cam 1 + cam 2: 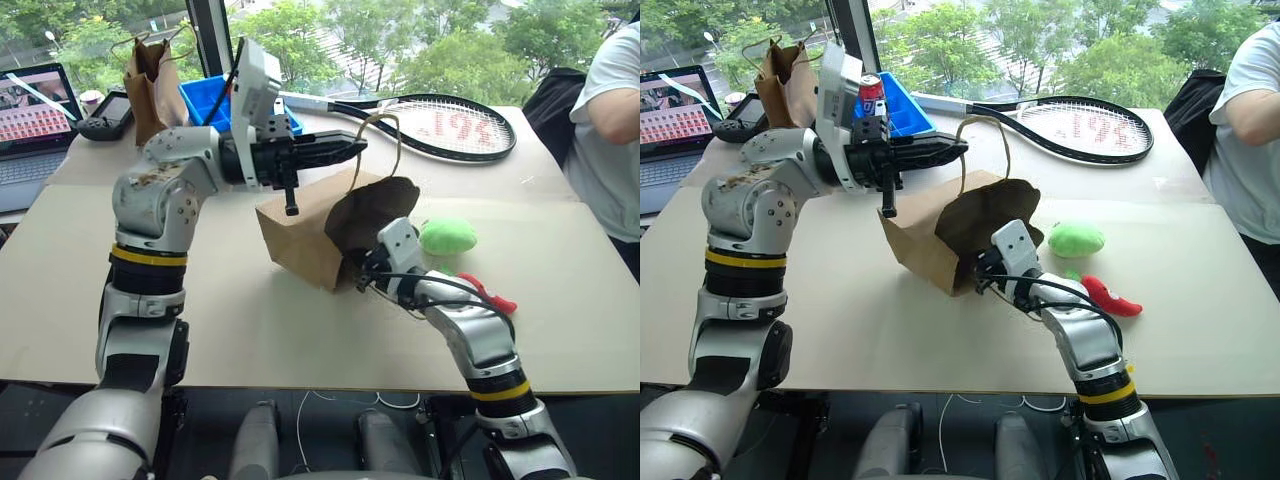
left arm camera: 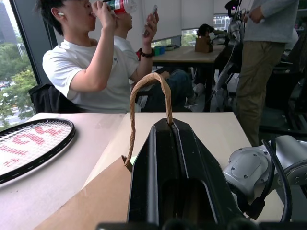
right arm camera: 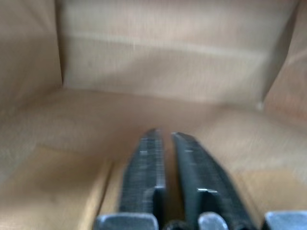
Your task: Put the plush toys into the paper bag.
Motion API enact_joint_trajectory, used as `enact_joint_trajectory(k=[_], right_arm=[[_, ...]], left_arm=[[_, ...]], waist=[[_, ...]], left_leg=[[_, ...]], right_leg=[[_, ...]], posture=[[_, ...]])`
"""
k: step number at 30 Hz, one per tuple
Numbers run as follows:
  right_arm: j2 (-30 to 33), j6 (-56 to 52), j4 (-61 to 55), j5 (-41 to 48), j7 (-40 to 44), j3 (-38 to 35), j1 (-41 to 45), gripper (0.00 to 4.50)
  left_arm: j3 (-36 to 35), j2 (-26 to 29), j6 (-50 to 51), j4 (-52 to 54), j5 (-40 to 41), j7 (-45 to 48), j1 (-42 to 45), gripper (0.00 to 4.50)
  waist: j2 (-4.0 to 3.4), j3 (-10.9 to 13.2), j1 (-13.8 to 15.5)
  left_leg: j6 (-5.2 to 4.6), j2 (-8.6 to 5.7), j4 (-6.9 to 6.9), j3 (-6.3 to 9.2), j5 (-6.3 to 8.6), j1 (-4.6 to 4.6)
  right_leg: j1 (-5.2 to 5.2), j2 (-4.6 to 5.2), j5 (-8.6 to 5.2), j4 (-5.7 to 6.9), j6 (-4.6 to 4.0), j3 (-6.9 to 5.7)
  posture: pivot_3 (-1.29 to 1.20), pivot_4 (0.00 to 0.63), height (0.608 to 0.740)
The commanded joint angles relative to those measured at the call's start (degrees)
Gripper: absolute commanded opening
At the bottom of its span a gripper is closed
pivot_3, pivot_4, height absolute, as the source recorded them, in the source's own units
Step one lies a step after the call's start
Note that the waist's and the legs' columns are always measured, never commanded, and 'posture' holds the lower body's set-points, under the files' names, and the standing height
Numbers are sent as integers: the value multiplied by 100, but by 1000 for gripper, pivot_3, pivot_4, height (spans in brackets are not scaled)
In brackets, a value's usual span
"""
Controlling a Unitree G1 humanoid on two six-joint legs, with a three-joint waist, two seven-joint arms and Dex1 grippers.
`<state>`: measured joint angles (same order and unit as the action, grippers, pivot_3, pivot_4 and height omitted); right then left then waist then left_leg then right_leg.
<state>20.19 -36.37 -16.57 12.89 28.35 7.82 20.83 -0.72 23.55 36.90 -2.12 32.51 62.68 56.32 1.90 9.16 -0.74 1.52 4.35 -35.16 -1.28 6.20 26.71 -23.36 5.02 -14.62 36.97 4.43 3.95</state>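
The paper bag (image 1: 310, 235) is lying tipped on its side near the middle of the table (image 1: 250, 330), its dark mouth facing the robot's right. The left gripper (image 1: 352, 150) is reaching level above the bag, its fingers pressed together on the twisted loop handle (image 2: 148, 93), which is arching up over the fingertips in the left wrist view. The right gripper (image 3: 164, 139) is sitting inside the bag's mouth; its fingers are standing slightly apart with a narrow gap between them and nothing between them, brown paper walls on every side. The light-green plush (image 1: 447, 236) is resting on the table just beyond the bag's mouth, toward the right edge. The red chili plush (image 1: 1112, 297) is lying nearer the front edge, beside the right forearm and apart from the bag. A tennis racket (image 1: 450, 125) is lying along the far edge, and a narrower brown bag (image 1: 150, 85) is standing at the far left corner. A person in a white shirt (image 1: 610, 130) is sitting at the right edge.
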Motion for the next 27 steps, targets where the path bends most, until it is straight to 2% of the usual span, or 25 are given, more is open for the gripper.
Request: enact_joint_trajectory(k=[1, 7, 8, 11, 15, 18, 23, 27], right_arm=[[327, -417, -823, 424, 181, -497, -79, 2191], [632, -929, -1474, 1011, 108, -1318, 14, 4310], [638, -998, -1509, 1105, 56, -1446, 42, 4490], [692, -1191, -1613, 1390, -14, -1807, 55, 4490], [1075, -1555, -1680, 1765, 55, -2431, -181, 4490], [935, -1898, -1554, 2179, -313, -2982, -96, 4490], [961, -1857, -1724, 2177, -403, -2790, -487, 4490], [1576, -1595, -1673, 1413, -500, -2357, -1000, 4490]], left_arm=[[-102, -96, 353, 452, 366, -300, -135, 0], [-43, -190, 750, 721, 652, -557, -319, 0], [-27, -203, 812, 741, 686, -597, -335, 0], [62, -249, 968, 846, 784, -679, -415, 0], [177, -367, 1211, 1011, 921, -811, -562, 0], [264, -409, 1345, 1073, 992, -874, -616, 0], [326, -466, 1415, 1044, 996, -921, -581, 0], [264, -584, 1561, 950, 1132, -1041, -464, 0]], waist=[[0, 0, -1], [0, 0, -1], [0, 0, -4], [0, 0, -7], [1, 1, 22], [1, 1, 17], [0, 0, -9], [-2, 1, -6]], left_leg=[[0, 0, 0, 0, 0, -1], [0, 0, 0, 0, 0, -1], [0, 0, 0, 0, 0, -2], [0, 0, 3, 0, 0, -5], [0, -3, 4, 0, 0, -2], [0, -5, 2, 0, 0, -2], [0, -4, 9, 1, 0, -10], [0, -6, 10, 1, 0, -8]], right_leg=[[0, 0, 0, 0, 0, 0], [0, 0, 0, 0, -1, 0], [0, 0, 0, -1, -1, 0], [0, 0, -1, -1, -2, 1], [5, 5, -1, -8, -3, 1], [7, 6, -1, -16, -3, 1], [12, 4, -2, -16, -5, 1], [10, 6, -4, -17, -6, 2]], posture=[[0, 150, 731], [0, 150, 731], [0, 150, 731], [0, 150, 731], [0, 150, 731], [0, 150, 731], [0, 150, 731], [0, 150, 731]])
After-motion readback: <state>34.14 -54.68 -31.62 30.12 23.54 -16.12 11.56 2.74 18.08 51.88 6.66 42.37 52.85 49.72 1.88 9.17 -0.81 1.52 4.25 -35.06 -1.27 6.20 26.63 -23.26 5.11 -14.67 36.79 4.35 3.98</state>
